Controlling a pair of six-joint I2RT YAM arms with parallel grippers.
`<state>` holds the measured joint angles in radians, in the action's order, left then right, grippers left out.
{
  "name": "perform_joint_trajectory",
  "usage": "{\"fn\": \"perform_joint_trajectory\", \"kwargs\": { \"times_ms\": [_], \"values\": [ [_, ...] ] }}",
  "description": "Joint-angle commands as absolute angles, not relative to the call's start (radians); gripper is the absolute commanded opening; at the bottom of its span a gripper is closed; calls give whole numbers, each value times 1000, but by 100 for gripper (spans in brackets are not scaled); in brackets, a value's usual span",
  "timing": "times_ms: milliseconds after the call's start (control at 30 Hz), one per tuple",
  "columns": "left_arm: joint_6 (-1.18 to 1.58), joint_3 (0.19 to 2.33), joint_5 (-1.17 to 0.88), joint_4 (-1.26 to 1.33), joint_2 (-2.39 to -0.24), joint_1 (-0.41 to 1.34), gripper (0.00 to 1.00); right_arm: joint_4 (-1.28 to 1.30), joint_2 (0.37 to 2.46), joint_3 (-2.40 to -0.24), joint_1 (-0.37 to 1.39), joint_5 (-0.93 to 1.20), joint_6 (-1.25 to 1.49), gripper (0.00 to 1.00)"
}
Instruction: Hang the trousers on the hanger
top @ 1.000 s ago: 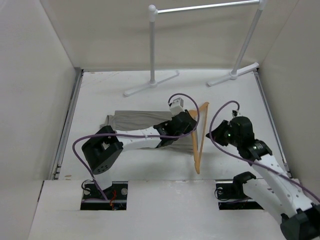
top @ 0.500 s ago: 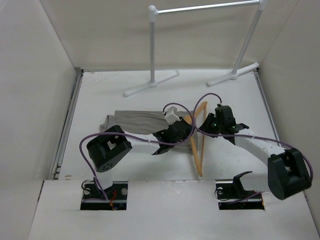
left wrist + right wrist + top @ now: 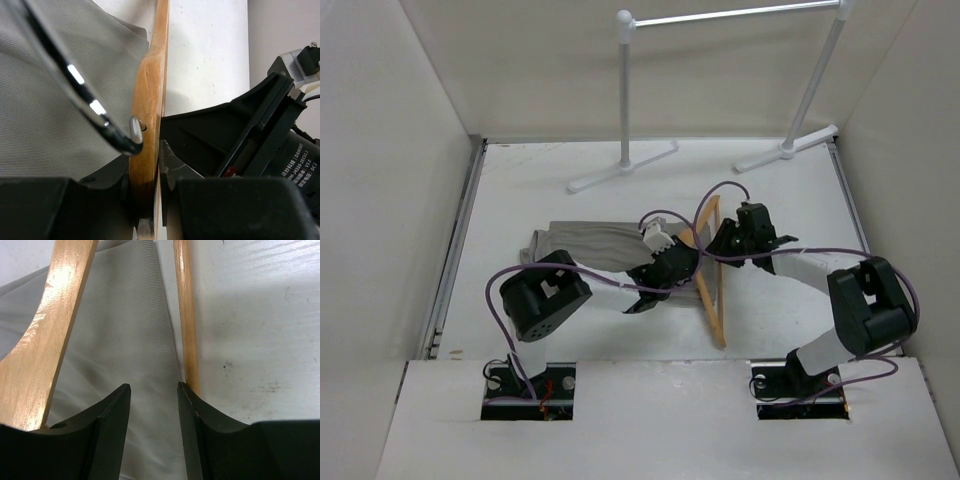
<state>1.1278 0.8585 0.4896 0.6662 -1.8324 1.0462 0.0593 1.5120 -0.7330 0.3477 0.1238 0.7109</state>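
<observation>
The grey-taupe trousers (image 3: 582,244) lie flat on the table, left of centre. The tan wooden hanger (image 3: 713,272) lies over their right end. My left gripper (image 3: 686,262) is shut on the hanger's wooden top (image 3: 148,100) beside the metal hook (image 3: 87,90), with the trousers (image 3: 50,110) underneath. My right gripper (image 3: 721,243) is open, low over the trousers (image 3: 132,340). Its fingertips (image 3: 152,400) sit inside the hanger frame, between the shoulder arm (image 3: 45,350) and the crossbar (image 3: 185,315). It holds nothing.
A white-and-silver clothes rail (image 3: 626,95) stands at the back, its feet (image 3: 620,168) on the table. White walls close in the left, right and back. The right arm's black body (image 3: 260,135) is close beside the left gripper.
My right arm has swung left and down from the right side to the hanger. My left gripper has drawn the hanger a little to the left, so it lies straighter.
</observation>
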Motion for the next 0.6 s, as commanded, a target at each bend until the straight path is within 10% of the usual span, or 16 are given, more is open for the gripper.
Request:
{"fn": "perform_joint_trajectory", "kwargs": {
  "times_ms": [0, 267, 567],
  "values": [
    [1137, 848, 531, 664, -1858, 1050, 9, 41, 1548, -769, 349, 91, 686, 49],
    [1163, 850, 537, 666, -1884, 1061, 10, 124, 1589, -798, 375, 6, 667, 53],
    [1181, 816, 534, 666, -1879, 1047, 10, 32, 1514, -733, 363, 63, 727, 9]
  ]
}}
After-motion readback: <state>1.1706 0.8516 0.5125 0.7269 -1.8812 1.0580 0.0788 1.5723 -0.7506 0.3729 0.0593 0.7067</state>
